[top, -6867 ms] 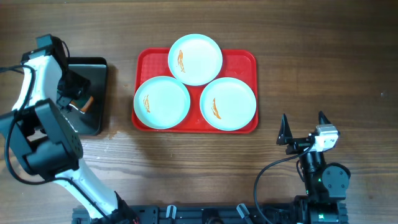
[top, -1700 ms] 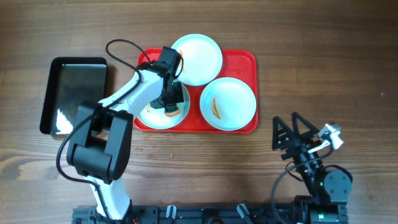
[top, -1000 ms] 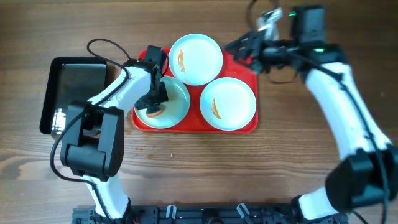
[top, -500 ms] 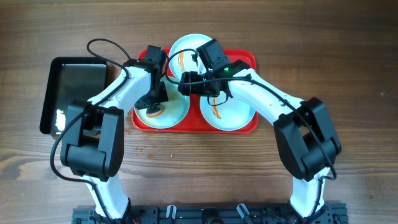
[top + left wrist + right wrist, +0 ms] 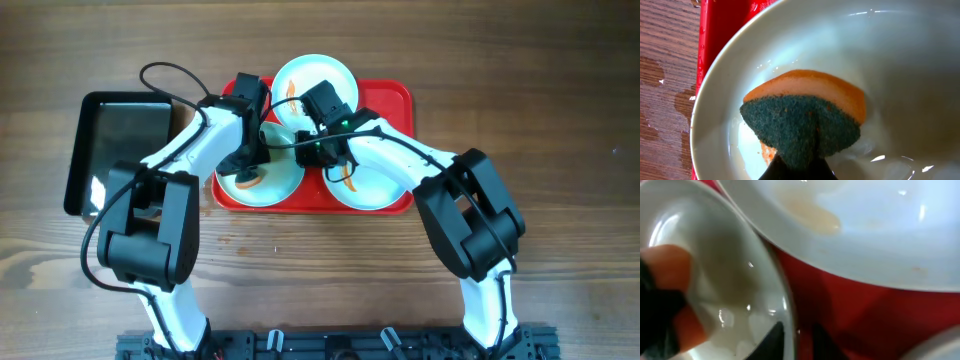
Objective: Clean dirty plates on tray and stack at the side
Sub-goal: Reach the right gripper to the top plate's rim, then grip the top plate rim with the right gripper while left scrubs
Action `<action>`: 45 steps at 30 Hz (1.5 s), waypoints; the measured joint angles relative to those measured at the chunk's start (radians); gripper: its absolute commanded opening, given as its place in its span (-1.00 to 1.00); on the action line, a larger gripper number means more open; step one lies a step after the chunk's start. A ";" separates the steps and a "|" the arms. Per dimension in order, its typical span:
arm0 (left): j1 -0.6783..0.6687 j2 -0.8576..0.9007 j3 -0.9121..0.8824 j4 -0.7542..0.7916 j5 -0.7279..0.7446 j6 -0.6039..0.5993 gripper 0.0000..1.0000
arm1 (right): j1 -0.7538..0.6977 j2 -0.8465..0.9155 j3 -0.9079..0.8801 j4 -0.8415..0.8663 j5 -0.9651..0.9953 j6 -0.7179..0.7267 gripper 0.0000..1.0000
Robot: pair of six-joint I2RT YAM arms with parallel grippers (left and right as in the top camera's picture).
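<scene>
On the red tray (image 5: pixel 395 95) at the middle of the table (image 5: pixel 560 100), three plates are sitting close together: a back plate (image 5: pixel 335 72), a left plate (image 5: pixel 280 180) and a right plate (image 5: pixel 385 185). Orange smears are showing on the back and right plates.

Over the left plate, the left gripper (image 5: pixel 248 170) is holding a sponge (image 5: pixel 245 180), its jaws closed on it. From the left wrist, the sponge (image 5: pixel 805 120) is resting inside the plate (image 5: pixel 900 60), green scouring face toward the camera and orange body behind it. A wet sheen is lying on the plate around it. Wet spots are showing on the wood beside the tray's edge (image 5: pixel 720 30).

At the inner rim of the left plate, the right gripper (image 5: pixel 312 150) is reaching in from the right. From the right wrist, the gripper (image 5: pixel 797 340) is straddling that rim (image 5: pixel 790 310) with its jaws narrow, one finger inside the plate and one over the red tray; whether they are pinching it, I cannot tell.

Left of the red tray, a black tray (image 5: pixel 120 140) is lying apart.
</scene>
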 measured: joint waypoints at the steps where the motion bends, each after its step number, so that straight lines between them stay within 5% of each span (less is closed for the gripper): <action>1: 0.001 0.000 0.000 0.005 0.011 0.000 -0.92 | 0.002 0.000 0.000 -0.001 0.011 0.019 -0.91; 15: -0.004 0.000 -0.004 0.135 0.220 0.016 -0.81 | 0.059 -0.002 0.000 0.006 0.132 0.072 -0.91; 21: -0.041 0.000 -0.004 0.094 0.151 0.023 -0.92 | 0.062 -0.002 0.001 0.002 0.132 0.076 -0.91; 24: -0.050 -0.001 -0.003 0.044 0.067 0.023 -0.55 | 0.066 -0.002 0.002 0.002 0.133 0.076 -0.91; 26: -0.055 -0.009 -0.021 0.046 0.013 0.025 -0.92 | 0.066 -0.002 0.002 0.001 0.134 0.075 -0.91; 36: -0.012 -0.026 -0.061 0.016 -0.167 0.023 -0.92 | 0.066 -0.002 0.003 -0.006 0.134 0.068 -0.91; 45: 0.024 -0.165 -0.061 0.029 0.057 0.022 -0.92 | 0.076 -0.002 0.004 -0.005 0.134 0.069 -0.92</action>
